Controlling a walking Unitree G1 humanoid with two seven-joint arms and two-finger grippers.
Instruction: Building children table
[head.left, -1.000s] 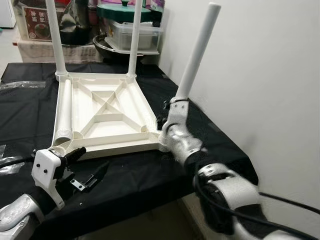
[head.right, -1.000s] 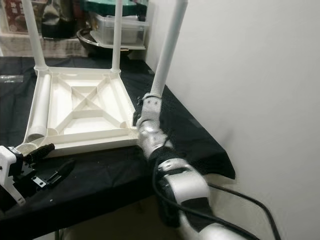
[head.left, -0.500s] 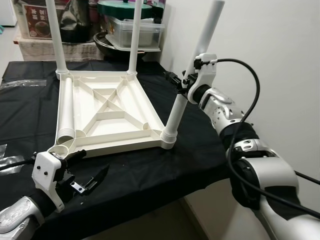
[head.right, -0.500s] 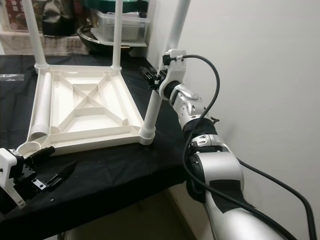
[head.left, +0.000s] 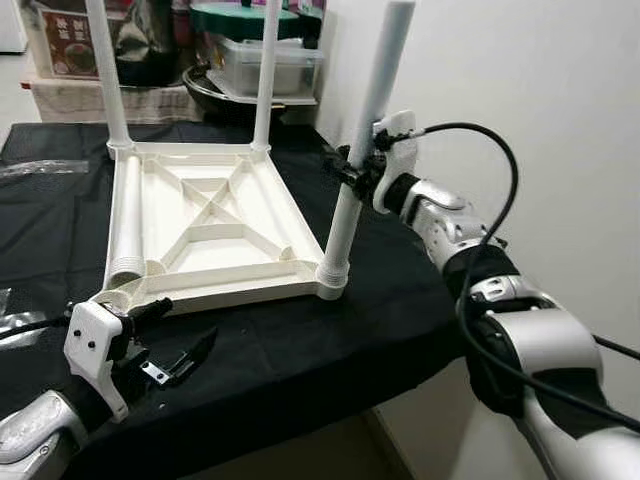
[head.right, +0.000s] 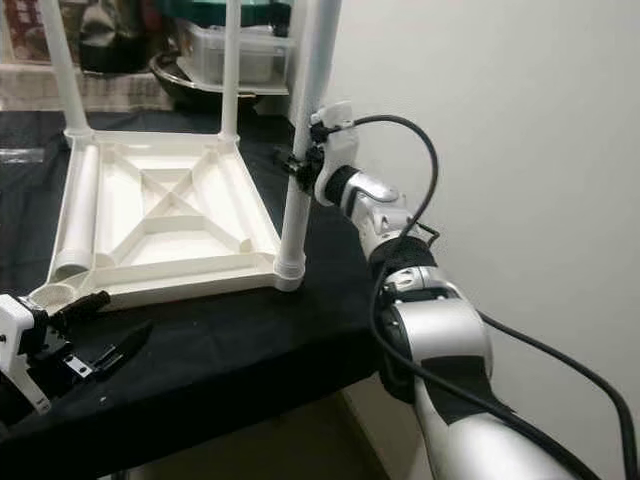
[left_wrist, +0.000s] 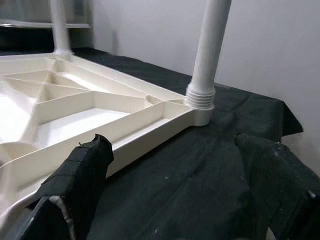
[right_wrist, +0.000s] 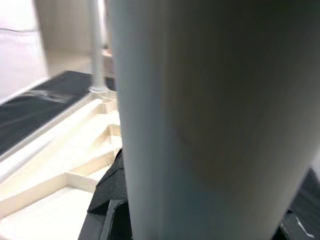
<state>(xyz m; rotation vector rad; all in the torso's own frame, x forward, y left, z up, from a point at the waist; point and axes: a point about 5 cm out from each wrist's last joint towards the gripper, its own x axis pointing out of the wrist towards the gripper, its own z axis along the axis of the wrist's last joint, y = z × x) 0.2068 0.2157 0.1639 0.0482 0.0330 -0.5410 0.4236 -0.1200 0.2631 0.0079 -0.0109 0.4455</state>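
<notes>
Right wrist view blurring out: white table leg (right_wrist: 210, 120) sitting too close, top and bottom running off frame. Right gripper (head.left: 352, 172) wrapping leg, fingertips hiding behind it. Two far legs (head.left: 108, 70) getting cut by top edge in both eye views. Left gripper (left_wrist: 170, 190) fingers (left_wrist: 80, 170) running off bottom edge. Shelf clutter (head.left: 250, 50) behind table cropped but still identifiable.

head views look down on the tabletop (head.left: 215, 215); right wrist view hugs the leg (right_wrist: 210, 120)
</notes>
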